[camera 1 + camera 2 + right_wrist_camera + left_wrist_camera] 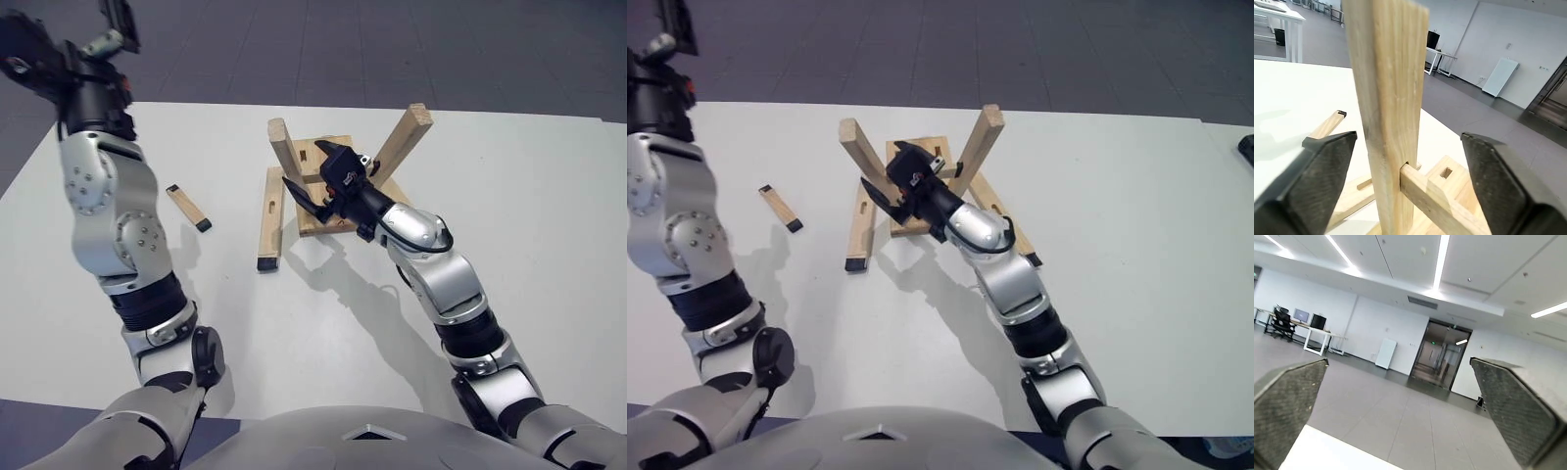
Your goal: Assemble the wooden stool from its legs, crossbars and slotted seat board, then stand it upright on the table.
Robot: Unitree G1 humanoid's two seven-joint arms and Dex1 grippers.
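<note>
Wooden legs (pixel 282 145), two upright; right hand (pixel 1408 134) gapes around one, left hand (pixel 1399 360) gapes.

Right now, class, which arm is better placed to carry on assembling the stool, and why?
Right: the right gripper is open astride an upright leg; the left gripper is raised high, facing the room.

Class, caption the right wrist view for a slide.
Open right gripper straddles a stool leg with a crossbar slotted in.

Pale wooden stool (pixel 338 181), white table (pixel 549 225)
</note>
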